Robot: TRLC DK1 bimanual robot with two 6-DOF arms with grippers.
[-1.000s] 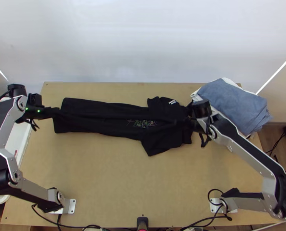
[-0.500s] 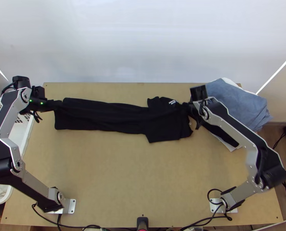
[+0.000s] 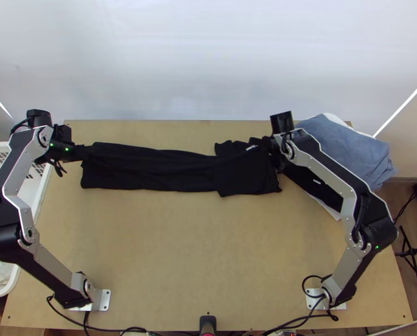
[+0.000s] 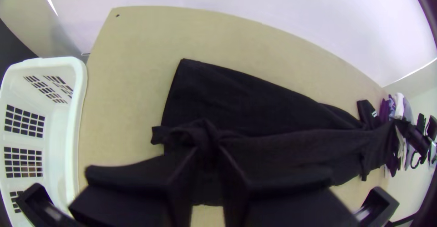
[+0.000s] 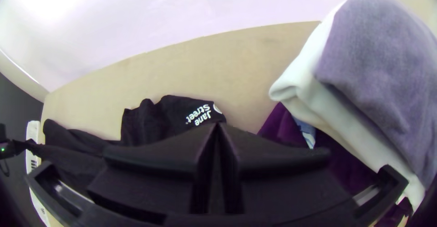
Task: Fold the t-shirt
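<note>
**Black Shirt Pulled Taut for Its Fold**

From the table's [image 3: 180, 252] center, the t-shirt [image 3: 152, 173] stretches in a long strip near twelve o'clock. The left gripper [image 4: 208, 149] has fingers clamped on its hem end at ten; the right gripper [image 5: 218, 129] pinches the shoulder end past one, likely to keep the fold straight. Folded laundry [image 3: 343, 151] at two crowds that side; a basket [image 4: 79, 99] stands at nine.

- Top view: looked steeply down from high over near edge of table [image 3: 169, 252], farthest off
- Left wrist view: looked down-forward toward white backdrop [image 3: 208, 61], close over shirt [image 3: 180, 173] hem
- Right wrist view: faced likewise, close beside cloth stack [image 5: 382, 49]
- Shared shirt, basket [image 4: 83, 81], backdrop across all three
</note>
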